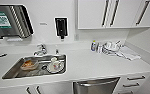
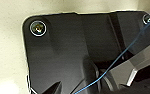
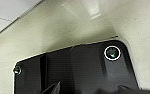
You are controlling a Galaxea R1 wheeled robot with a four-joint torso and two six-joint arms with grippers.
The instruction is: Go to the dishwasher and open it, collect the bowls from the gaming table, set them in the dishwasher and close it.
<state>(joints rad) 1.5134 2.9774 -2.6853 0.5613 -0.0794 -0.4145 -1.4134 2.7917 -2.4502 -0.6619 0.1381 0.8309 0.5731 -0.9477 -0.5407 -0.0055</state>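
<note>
The robot is facing a white kitchen counter (image 1: 91,63), with the dishwasher (image 1: 96,85) sitting low at the near edge, right of centre, under the counter. Its steel front and bar handle are showing and the door is looking closed, so the opening step seems not yet done. The sink (image 1: 13,71) at the left is holding used dishes, likely awaiting washing. A dish rack (image 1: 111,47) is standing at the far right by the wall. Whether the jaws of either arm are open or closed, I cannot tell.
</note>
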